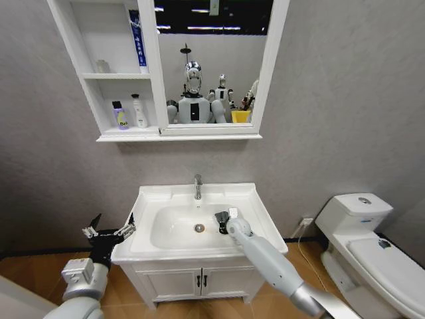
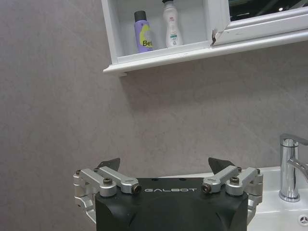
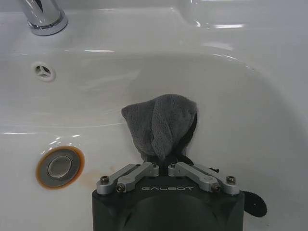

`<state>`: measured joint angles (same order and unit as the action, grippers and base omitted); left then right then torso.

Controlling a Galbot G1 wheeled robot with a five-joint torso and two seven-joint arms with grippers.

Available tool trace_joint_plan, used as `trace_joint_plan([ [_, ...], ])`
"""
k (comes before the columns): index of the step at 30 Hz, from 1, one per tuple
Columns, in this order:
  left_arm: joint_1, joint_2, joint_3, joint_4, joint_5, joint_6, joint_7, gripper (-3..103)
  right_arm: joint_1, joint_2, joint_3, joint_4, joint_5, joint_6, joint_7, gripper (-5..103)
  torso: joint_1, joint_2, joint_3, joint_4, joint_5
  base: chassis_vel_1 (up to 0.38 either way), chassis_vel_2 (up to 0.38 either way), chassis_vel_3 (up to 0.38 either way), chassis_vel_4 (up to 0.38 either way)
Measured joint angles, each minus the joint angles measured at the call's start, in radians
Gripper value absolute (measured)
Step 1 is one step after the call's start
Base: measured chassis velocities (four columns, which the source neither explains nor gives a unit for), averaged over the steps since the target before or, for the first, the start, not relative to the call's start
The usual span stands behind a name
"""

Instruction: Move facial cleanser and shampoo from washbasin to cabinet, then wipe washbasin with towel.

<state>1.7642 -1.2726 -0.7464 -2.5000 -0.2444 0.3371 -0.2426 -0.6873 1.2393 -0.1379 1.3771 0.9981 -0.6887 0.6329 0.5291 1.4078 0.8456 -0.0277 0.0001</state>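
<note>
The white washbasin (image 1: 255,211) with its chrome tap (image 1: 197,187) tops a vanity below the cabinet (image 1: 106,76). My right gripper (image 1: 223,222) reaches into the bowl, shut on the dark grey towel (image 3: 161,124), which rests against the bowl's inner wall (image 3: 250,110) beside the drain (image 3: 59,166). On the cabinet's lowest shelf stand a purple bottle (image 1: 120,115) (image 2: 143,32) and a white bottle (image 1: 140,111) (image 2: 172,24). A blue tube (image 1: 137,40) stands on the top shelf. I cannot tell which is the shampoo or the facial cleanser. My left gripper (image 1: 109,232) (image 2: 165,166) hangs open and empty beside the basin's left edge.
A white toilet (image 1: 372,232) stands to the right of the vanity. The vanity's two doors (image 1: 199,279) sit below the basin. The mirror (image 1: 209,66) reflects robots. Grey wall lies behind, wooden floor below.
</note>
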Motion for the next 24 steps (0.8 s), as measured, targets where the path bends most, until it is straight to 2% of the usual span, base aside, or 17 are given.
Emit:
trace_joint_plan([
  [24,0.000,0.000,0.000,0.000,0.000,0.000,0.000,100,0.013,0.072,-0.035,-0.081,-0.066,0.045,-0.079,3,0.000,0.000,0.000,0.0000,0.0000,0.000,0.000,0.000,0.000],
])
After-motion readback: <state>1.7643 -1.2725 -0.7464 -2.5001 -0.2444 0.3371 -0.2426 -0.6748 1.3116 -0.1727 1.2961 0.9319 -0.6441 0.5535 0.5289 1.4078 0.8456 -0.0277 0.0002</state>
